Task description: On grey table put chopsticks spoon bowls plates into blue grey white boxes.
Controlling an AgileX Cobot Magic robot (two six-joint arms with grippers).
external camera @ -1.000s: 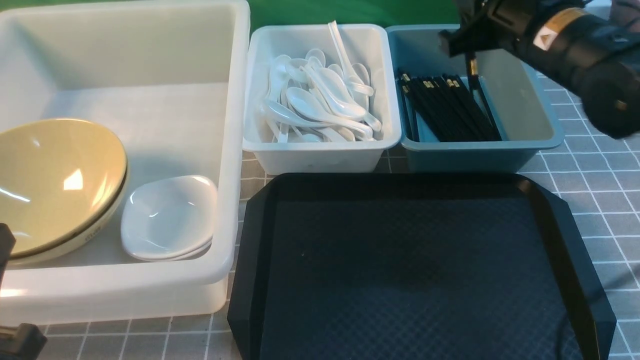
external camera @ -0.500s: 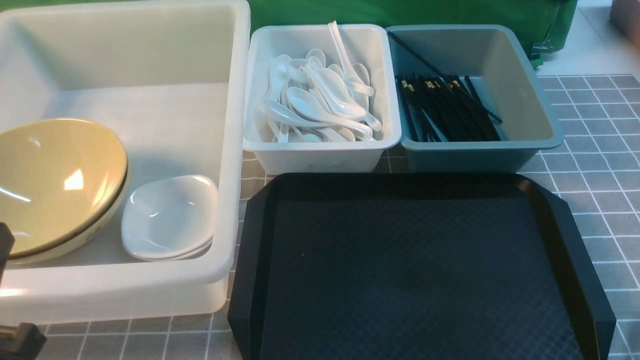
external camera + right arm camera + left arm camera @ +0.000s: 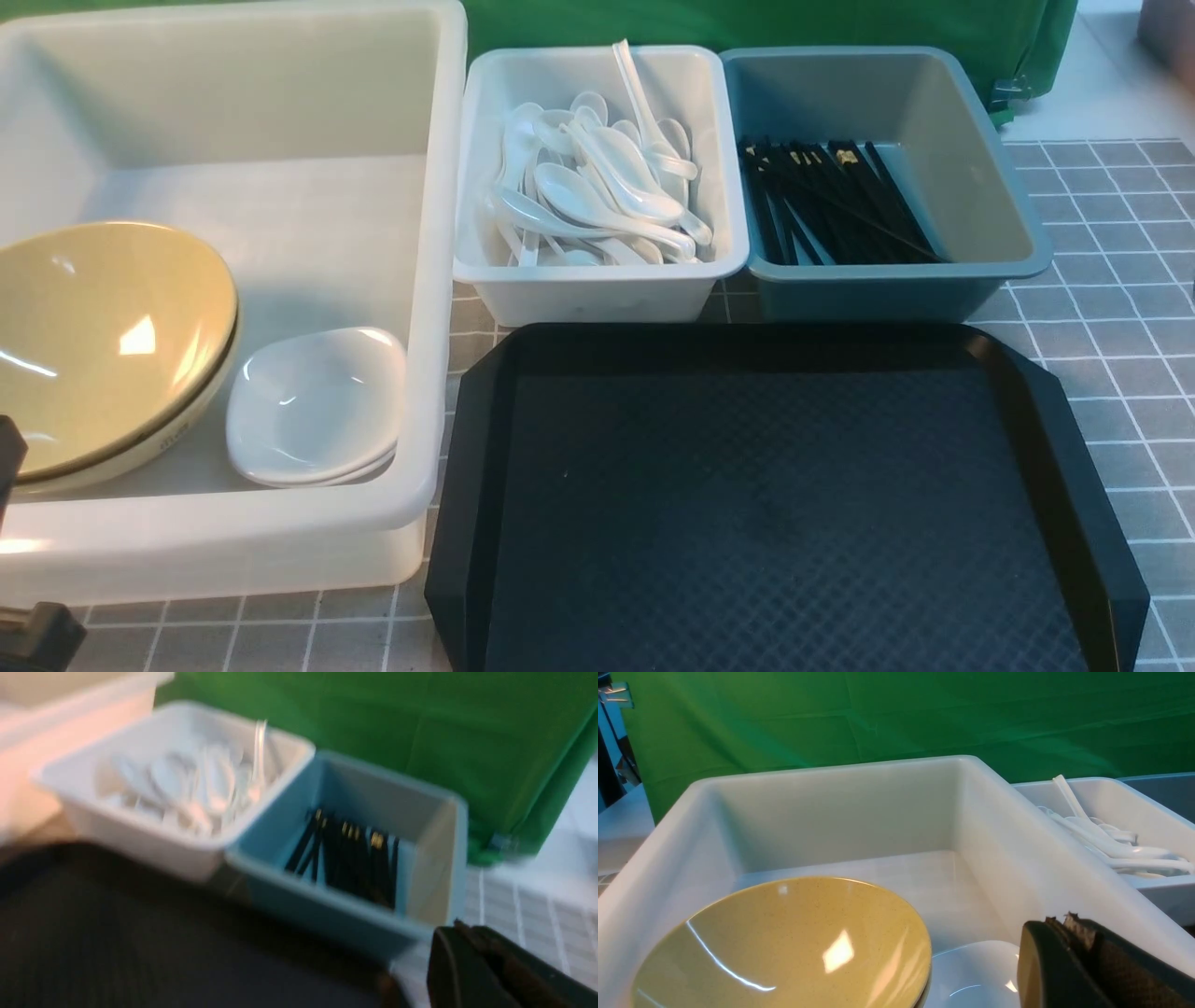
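Several black chopsticks lie in the blue-grey box, seen blurred as chopsticks in the box from the right wrist. White spoons fill the small white box. The big translucent tub holds stacked yellow bowls and stacked white plates. My left gripper is shut and empty, held well above the table near the bowl and plate. My right gripper is shut and empty, near the blue-grey box's corner over the grey table. Neither gripper's jaws show in the front view.
A black textured tray with nothing on it lies in front of the two small boxes on the gridded grey table. A green cloth hangs behind the boxes. A dark part of my left arm shows at the bottom left corner.
My right arm, which was over the blue-grey box a second ago, has pulled back out of the front view. The chopsticks it released tipped and settled flat among the others.
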